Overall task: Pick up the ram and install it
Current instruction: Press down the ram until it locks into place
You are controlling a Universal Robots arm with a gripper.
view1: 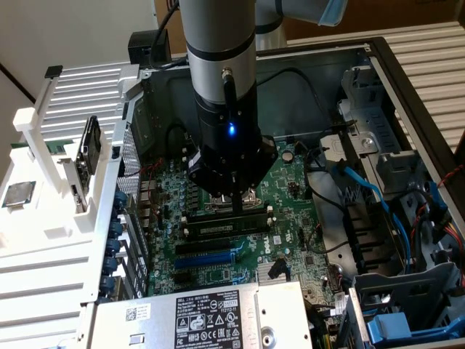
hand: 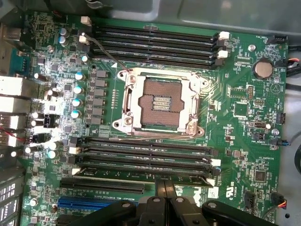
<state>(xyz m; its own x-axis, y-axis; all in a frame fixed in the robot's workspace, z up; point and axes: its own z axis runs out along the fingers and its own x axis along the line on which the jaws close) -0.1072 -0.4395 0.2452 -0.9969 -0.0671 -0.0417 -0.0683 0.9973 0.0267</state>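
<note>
The ram (view1: 224, 227) stands on edge in a long black slot of the green motherboard (view1: 290, 182), its white label facing the exterior view. My gripper (view1: 239, 206) hangs straight down over the ram's middle, fingers pressed together, tips at or just above its top edge. In the wrist view the gripper (hand: 164, 182) is shut with nothing between the fingers (hand: 158, 193). Its tips sit over the nearest memory slot (hand: 141, 174), where the ram shows edge-on as a thin dark strip. I cannot tell whether the slot's end latches are closed.
The open processor socket (hand: 160, 104) lies just beyond the slots, with several more memory slots (hand: 150, 44) past it. A silver power supply (view1: 211, 316) borders the near side. Blue cables (view1: 370, 193) and drive cages (view1: 407, 305) crowd the exterior view's right. A white rack (view1: 58, 167) stands on its left.
</note>
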